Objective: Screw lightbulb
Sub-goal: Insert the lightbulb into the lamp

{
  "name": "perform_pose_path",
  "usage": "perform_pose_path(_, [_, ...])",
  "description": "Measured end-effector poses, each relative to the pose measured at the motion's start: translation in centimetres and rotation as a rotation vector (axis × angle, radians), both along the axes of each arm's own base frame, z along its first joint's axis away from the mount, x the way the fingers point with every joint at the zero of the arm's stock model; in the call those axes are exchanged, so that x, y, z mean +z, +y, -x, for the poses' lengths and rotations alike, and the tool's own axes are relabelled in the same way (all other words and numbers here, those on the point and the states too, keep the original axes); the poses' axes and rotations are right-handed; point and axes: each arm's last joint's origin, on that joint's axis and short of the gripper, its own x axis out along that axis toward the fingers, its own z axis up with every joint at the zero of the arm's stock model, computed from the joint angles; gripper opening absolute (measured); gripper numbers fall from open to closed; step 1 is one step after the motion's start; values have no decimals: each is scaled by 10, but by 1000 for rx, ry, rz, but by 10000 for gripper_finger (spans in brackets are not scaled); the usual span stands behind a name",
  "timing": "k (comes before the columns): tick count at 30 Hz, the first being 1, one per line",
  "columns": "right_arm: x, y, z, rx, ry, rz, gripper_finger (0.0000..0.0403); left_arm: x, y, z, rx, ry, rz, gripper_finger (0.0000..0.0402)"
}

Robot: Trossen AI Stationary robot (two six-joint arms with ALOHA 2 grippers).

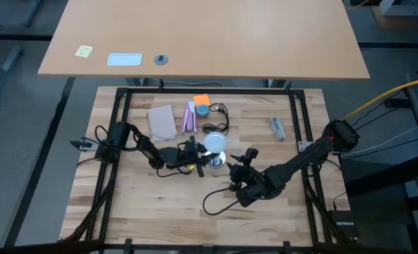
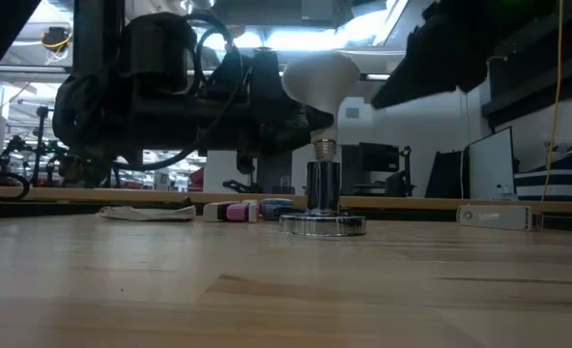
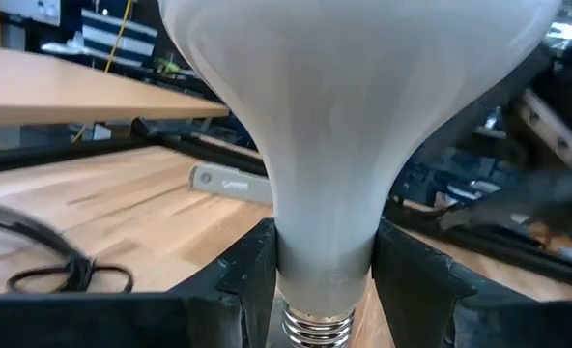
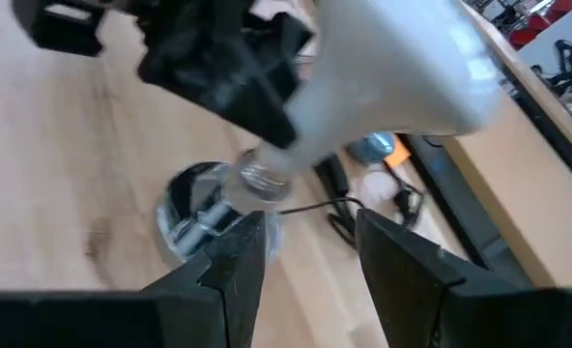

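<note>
The frosted white lightbulb [image 2: 320, 77] stands globe up in the middle of the table, its threaded base [image 2: 323, 148] right over the mouth of the silvery socket [image 2: 322, 193]. The socket stands on its round disc [image 2: 323, 224] on the wooden table. My left gripper [image 1: 197, 151] is shut on the bulb. My right gripper [image 4: 315, 256] hovers open just to the right of the socket [image 4: 194, 213] and above it, with nothing between its fingers. My left gripper pinches the bulb's narrow neck [image 3: 325, 253] between its two fingers [image 3: 252, 266], just above the metal thread [image 3: 315, 329]. The fingers come in about level from the table's left. The bulb stands nearly upright, thread down; whether the thread touches the socket, I cannot tell.
A thin dark cord [image 1: 216, 201] runs from the socket back toward the coiled cable. Behind the socket lie a pink-and-white packet [image 1: 188, 116], a tan card [image 1: 162, 121], an orange and blue item [image 1: 202, 104] and coiled cable [image 1: 216, 127]. A small metal piece [image 1: 277, 127] lies at the right.
</note>
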Motion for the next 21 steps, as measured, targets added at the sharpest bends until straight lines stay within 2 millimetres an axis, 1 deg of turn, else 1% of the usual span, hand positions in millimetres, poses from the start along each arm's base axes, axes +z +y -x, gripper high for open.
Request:
perform_pose_path(6, [-22, 8, -12, 16, 10, -33, 167, 2, 0, -2, 5, 5, -46, 143])
perform_pose_path(10, [-35, 10, -15, 21, 37, -33, 167, -1, 0, -2, 5, 34, -56, 143])
perform_pose_path(21, [-54, 14, -21, 11, 37, -52, 167, -4, 0, -2, 11, 78, -114, 143])
